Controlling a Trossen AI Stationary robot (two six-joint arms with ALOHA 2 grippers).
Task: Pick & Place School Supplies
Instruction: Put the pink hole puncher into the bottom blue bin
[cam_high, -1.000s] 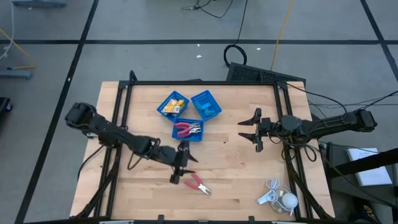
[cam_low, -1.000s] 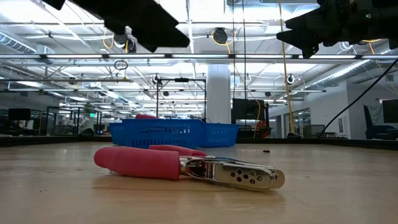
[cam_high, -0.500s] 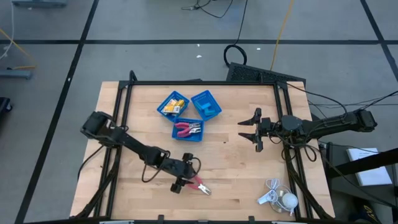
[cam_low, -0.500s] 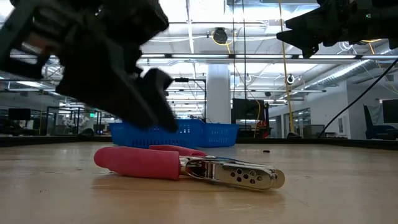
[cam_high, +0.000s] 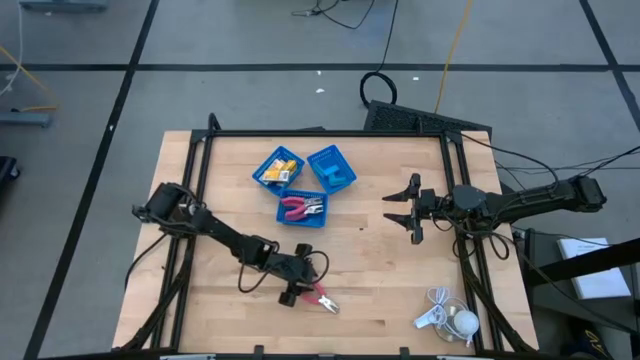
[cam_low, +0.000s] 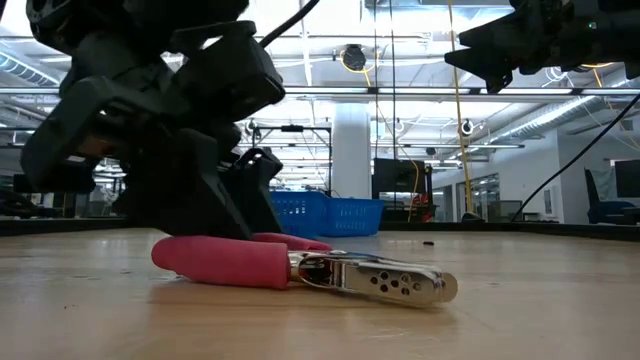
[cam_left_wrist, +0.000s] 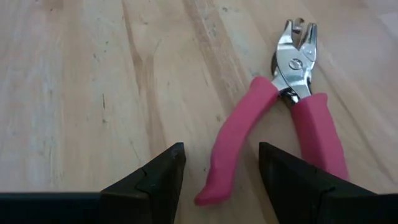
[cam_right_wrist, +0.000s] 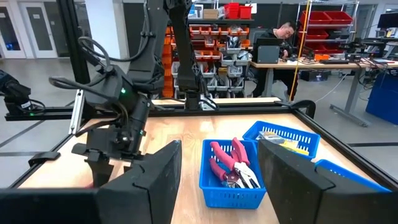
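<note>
yellow-orange packets with white labels (cam_high: 277, 170): labels too small, nothing readable
red-handled metal pliers on the wood table (cam_left_wrist: 278, 116): no brand or stamp readable on the metal head
square blue plastic trays (cam_right_wrist: 231, 180): no markings
wooden table top (cam_high: 380, 280): no text
room beyond the table: no sign or number legible
overall: no readable text, labels, brands or numbers in any view

Grey concrete floor (cam_high: 250, 30) crossed by dark tape lines. Pale wooden desk (cam_high: 370, 280) in a black metal frame. Beyond: white round column (cam_low: 351, 150), bright ceiling strip lights (cam_low: 300, 15), red storage bins (cam_right_wrist: 326, 17), a seated person (cam_right_wrist: 285, 32).
</note>
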